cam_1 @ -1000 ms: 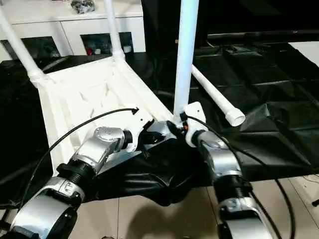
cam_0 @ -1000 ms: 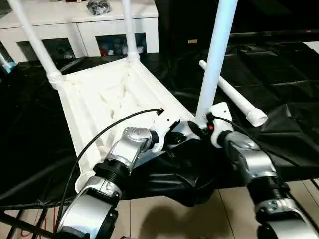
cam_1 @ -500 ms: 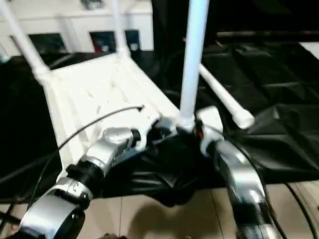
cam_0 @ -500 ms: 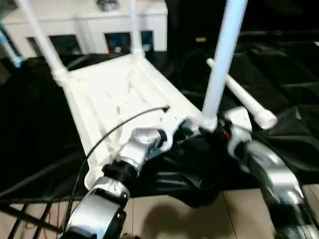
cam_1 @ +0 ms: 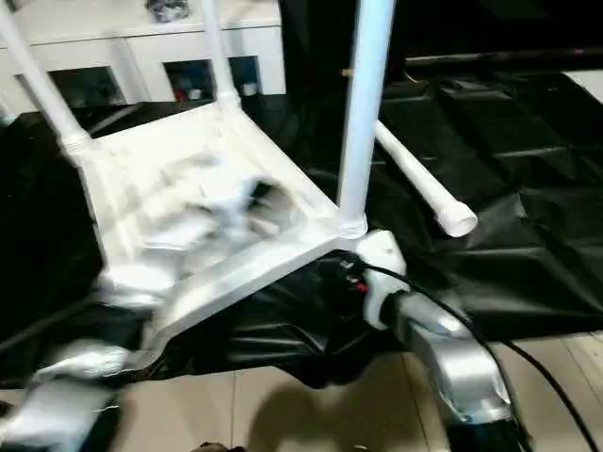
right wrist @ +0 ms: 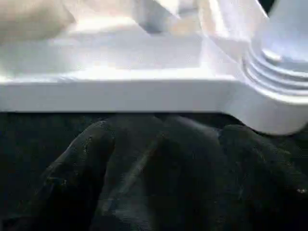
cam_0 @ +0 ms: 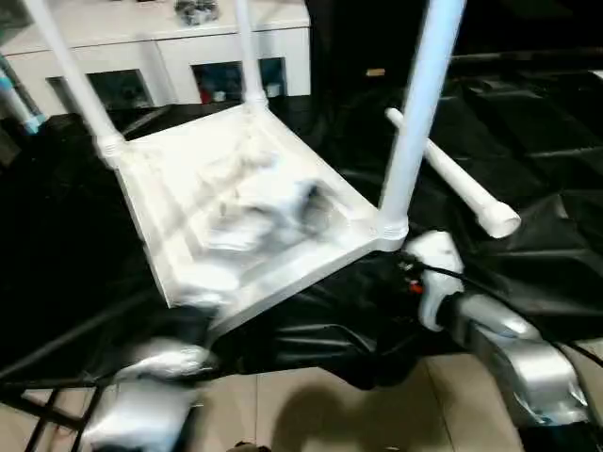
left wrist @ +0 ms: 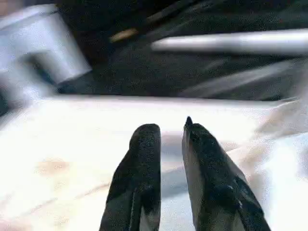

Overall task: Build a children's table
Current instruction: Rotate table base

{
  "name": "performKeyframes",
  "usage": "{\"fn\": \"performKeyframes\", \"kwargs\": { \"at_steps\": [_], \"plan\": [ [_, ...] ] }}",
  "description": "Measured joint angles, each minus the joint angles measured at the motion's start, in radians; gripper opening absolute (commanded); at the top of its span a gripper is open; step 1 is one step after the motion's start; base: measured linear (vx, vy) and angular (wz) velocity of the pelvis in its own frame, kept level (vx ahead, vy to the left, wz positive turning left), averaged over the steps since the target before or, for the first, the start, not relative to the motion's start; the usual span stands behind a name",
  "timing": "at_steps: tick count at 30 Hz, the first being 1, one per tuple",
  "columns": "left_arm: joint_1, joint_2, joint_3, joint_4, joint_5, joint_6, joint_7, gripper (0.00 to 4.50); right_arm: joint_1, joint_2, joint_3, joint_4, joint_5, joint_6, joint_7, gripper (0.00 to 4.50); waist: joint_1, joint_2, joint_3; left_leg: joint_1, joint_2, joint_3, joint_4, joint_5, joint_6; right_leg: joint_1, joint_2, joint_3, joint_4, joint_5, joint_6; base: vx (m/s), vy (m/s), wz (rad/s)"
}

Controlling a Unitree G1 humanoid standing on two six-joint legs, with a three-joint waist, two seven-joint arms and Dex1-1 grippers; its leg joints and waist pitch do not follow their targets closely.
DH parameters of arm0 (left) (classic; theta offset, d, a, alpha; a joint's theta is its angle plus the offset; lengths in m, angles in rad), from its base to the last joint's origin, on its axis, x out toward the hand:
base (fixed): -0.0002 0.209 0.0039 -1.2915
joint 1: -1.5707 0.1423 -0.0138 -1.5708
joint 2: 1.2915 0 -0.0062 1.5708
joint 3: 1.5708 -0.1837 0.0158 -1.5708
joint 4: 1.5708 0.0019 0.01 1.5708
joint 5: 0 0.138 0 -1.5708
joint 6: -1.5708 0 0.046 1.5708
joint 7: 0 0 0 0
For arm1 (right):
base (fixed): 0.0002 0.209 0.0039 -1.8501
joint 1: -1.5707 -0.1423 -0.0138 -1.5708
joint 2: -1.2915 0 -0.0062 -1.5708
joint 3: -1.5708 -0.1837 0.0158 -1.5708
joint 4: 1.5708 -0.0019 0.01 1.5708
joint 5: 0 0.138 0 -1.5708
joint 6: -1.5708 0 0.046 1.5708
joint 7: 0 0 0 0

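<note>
Lying upside down on the black sheet (cam_0: 528, 273), the tabletop (cam_0: 236, 202) carries three upright legs; a fourth leg (cam_0: 452, 184) lies beside it. Looks light, stiff, slick plastic; best gripped at the rim or a socket. Left wrist view shows the left end effector (left wrist: 171, 132) slightly parted, holding nothing. The right end effector (cam_0: 400, 268) sits below the near corner, its opening hidden.

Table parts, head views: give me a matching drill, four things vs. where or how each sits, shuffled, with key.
Things:
1. tabletop
2. near leg
3. loose leg
4. cabinet

Places or states:
A. lying flat on the black sheet
B. upside down, ribbed underside up
C. standing behind the work, glass doors
D. upright in a corner socket

Pairs: 1-B, 2-D, 3-A, 4-C
</note>
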Motion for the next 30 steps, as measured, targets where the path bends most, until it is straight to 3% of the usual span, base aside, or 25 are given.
{"fn": "performKeyframes", "kwargs": {
  "at_steps": [3, 5, 10, 16, 23, 28, 30],
  "plan": [
    [0.078, 0.107, 0.029, -0.147, 0.063, 0.113, -0.014, 0.66, -0.032, 0.007, 0.008, 0.036, -0.004, 0.021, -0.011, 3.87, 0.012, -0.012, 0.0, 0.0, 0.0, 0.001, -0.001, 0.002, 0.004, -0.001, 0.0, 0.001, 0.0, -0.001, 0.001, 0.0, 0.0, 0.0],
    [0.139, 0.149, 0.035, -0.225, 0.094, 0.209, -0.029, 0.57, -0.062, 0.015, 0.016, 0.058, -0.003, 0.034, -0.016, 3.61, 0.02, -0.018, 0.001, -0.001, 0.0, 0.002, 0.0, 0.002, 0.003, -0.001, 0.0, 0.002, -0.001, -0.001, 0.0, 0.0, 0.0, 0.0],
    [0.22, 0.229, -0.005, -0.283, 0.103, 0.356, -0.098, 0.14, -0.12, 0.027, 0.019, 0.135, -0.006, 0.035, -0.02, 3.17, 0.04, -0.037, 0.004, -0.001, -0.001, 0.003, 0.001, 0.001, -0.002, -0.001, -0.001, 0.003, 0.002, 0.0, 0.0, 0.0, 0.0, 0.0],
    [0.269, 0.271, -0.115, -0.285, 0.11, 0.376, -0.167, 0.0, -0.138, 0.048, 0.029, 0.198, -0.019, 0.034, -0.043, 2.72, 0.039, -0.039, 0.003, 0.0, -0.002, 0.003, 0.002, 0.002, -0.004, -0.001, 0.0, 0.006, 0.002, 0.004, 0.001, 0.0, 0.0, 0.0],
    [0.289, 0.344, -0.209, -0.313, 0.115, 0.462, -0.275, 0.0, -0.151, 0.044, 0.026, 0.217, -0.021, 0.031, -0.052, 2.17, 0.035, -0.031, 0.002, 0.001, -0.001, 0.003, 0.001, 0.003, -0.005, -0.001, 0.0, 0.006, 0.003, 0.004, 0.001, 0.0, 0.0, 0.0],
    [0.293, 0.392, -0.239, -0.337, 0.069, 0.488, -0.36, 0.0, -0.169, 0.062, 0.028, 0.274, -0.026, -0.002, -0.055, 1.85, 0.034, -0.031, 0.002, 0.001, -0.002, 0.003, 0.001, 0.003, -0.005, -0.001, 0.0, 0.006, 0.003, 0.004, 0.001, 0.0, 0.0, 0.0],
    [0.294, 0.397, -0.245, -0.35, 0.055, 0.492, -0.403, 0.0, -0.188, 0.065, 0.028, 0.304, -0.032, -0.016, -0.062, 1.52, 0.032, -0.031, 0.002, 0.001, -0.002, 0.003, 0.001, 0.003, -0.005, -0.001, 0.0, 0.006, 0.003, 0.004, 0.001, 0.0, 0.0, 0.0]
  ]
}}
